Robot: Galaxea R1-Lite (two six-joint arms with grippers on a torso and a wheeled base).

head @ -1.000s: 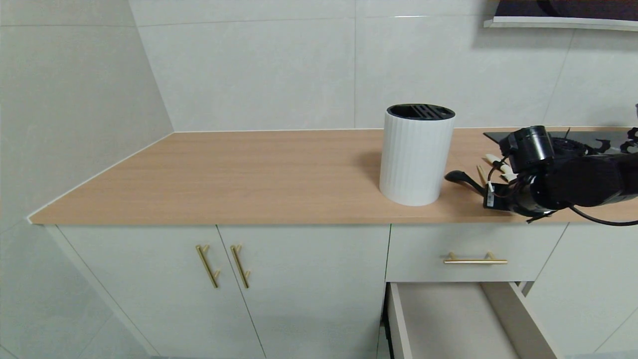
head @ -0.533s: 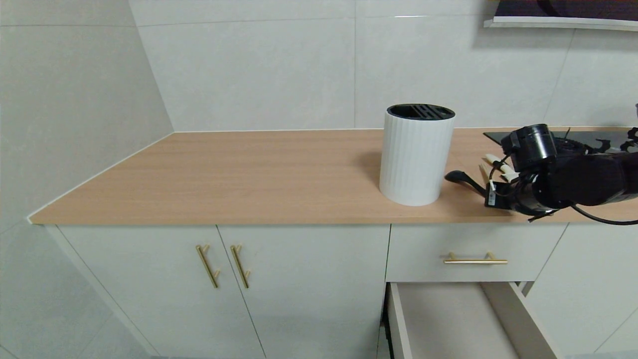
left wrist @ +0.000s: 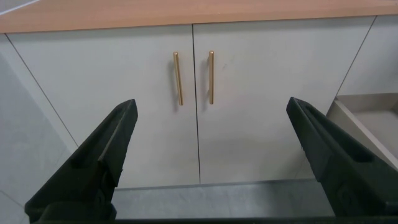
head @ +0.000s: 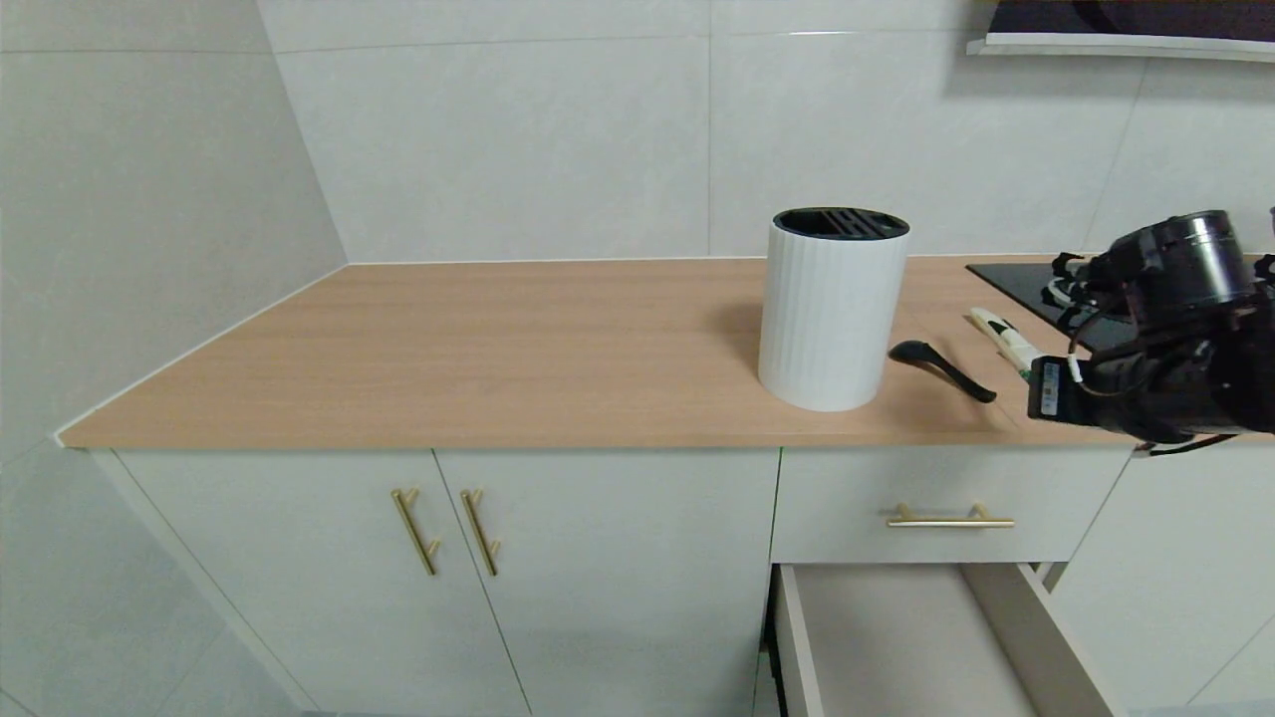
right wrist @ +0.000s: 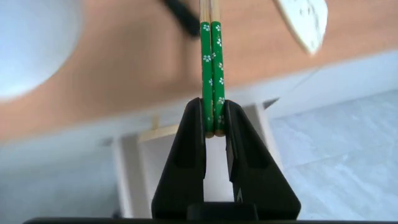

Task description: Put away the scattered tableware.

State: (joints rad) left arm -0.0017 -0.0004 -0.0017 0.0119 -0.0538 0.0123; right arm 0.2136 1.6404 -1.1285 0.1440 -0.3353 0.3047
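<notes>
**Right gripper holds chopsticks at the front edge of a kitchen surface**

Pale tiles cover the wall [head: 498, 129] behind a long wooden surface [head: 448, 349] that runs across a kitchen corner. Toward its right end stands a tall white ribbed holder [head: 832, 309], upright, with a black slotted top. Just beside it on the right lies a black spoon [head: 941, 366], its bowl nearest the holder and its handle angled toward the front edge. A little farther right lies a white knife [head: 1004, 337], apart from the black spoon. Behind it, at the far right, is the corner of a dark hob [head: 1031, 289].

The right gripper [right wrist: 214, 134] hangs over the front edge of the surface, to the right of the black spoon. Its two fingers are pressed onto a pair of chopsticks [right wrist: 209, 68], pinching them side by side at their green ends, which carry small white prints. The bare wooden lengths point away from the gripper, out over the surface.

Beneath the surface, two cabinet doors [head: 448, 568] with gold handles are closed. To their right is a closed drawer [head: 949, 518] with a gold bar handle, and below that an open drawer [head: 896, 637] is pulled forward.

The left gripper [left wrist: 211, 107] sits low in front of the cabinet doors, its fingers spread wide with nothing between them.
</notes>
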